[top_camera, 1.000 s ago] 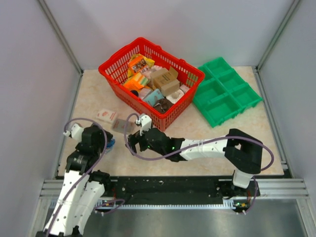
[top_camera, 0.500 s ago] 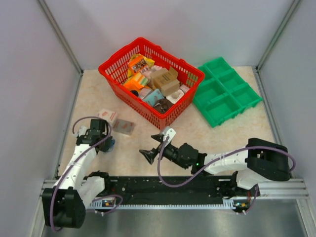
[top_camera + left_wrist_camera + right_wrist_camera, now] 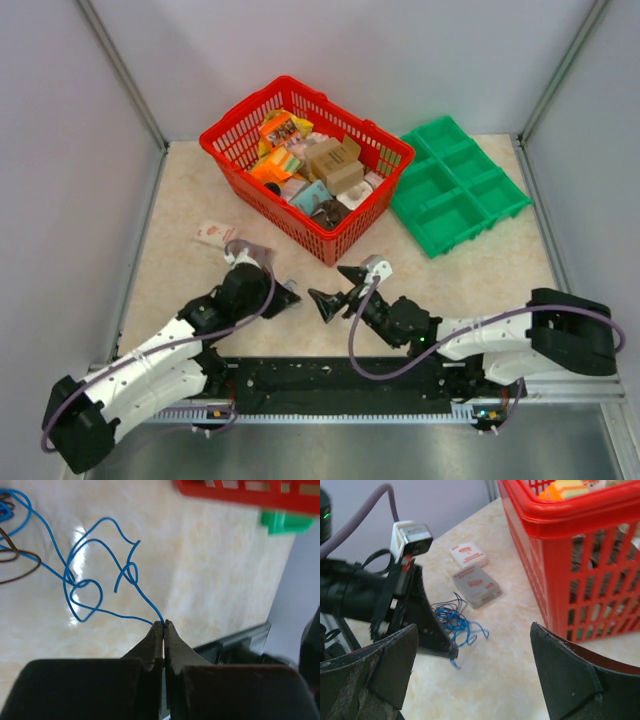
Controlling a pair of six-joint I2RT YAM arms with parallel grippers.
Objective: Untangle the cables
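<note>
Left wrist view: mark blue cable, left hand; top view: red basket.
blue cable (image 3: pixel 70 578), left wrist view, knotted crossing.
left hand (image 3: pixel 163 625), left wrist view, between shut fingertips.
red basket (image 3: pixel 350 114), top view, far rim.

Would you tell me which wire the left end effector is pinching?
The blue wire: its end runs into the shut tips of the left end effector, while the dark brown wire lies apart at the view's left edge.

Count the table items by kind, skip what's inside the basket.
basket: 1
tray: 1
packets: 2
cable tangle: 1 (strands can't be counted)
Total: 5
</note>
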